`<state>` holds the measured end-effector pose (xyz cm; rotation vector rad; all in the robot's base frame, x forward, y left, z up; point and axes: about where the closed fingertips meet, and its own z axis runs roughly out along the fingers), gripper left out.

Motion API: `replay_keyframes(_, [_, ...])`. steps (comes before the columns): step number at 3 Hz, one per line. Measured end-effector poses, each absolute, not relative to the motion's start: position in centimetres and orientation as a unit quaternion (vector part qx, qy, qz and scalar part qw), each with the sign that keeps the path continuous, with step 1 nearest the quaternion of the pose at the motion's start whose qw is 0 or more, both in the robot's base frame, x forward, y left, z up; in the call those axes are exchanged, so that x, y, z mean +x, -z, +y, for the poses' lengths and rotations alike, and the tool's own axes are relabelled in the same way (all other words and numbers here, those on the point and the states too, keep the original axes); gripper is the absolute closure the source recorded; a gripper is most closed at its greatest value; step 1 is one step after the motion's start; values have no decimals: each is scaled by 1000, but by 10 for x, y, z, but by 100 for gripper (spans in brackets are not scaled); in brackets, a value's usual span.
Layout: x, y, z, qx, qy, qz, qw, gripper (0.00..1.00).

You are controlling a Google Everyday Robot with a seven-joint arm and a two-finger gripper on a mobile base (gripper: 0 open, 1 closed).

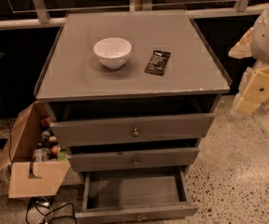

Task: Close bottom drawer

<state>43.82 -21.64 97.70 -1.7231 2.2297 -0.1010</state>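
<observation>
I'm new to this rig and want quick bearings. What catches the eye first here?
The bottom drawer of the grey cabinet stands pulled far out, low in the view, with nothing visible inside. A white bowl and a dark packet sit side by side on the cabinet top. The claw hangs at the right edge, apart from the cabinet.
</observation>
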Motion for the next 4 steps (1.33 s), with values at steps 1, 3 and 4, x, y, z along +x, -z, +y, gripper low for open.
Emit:
replay_keyframes(1, [438, -977, -216, -603, 35, 781, 160, 44])
replay_keyframes(3, [438, -977, -216, -603, 35, 781, 160, 90])
replay_keyframes(4, [450, -991, -220, -604, 71, 774, 174, 100])
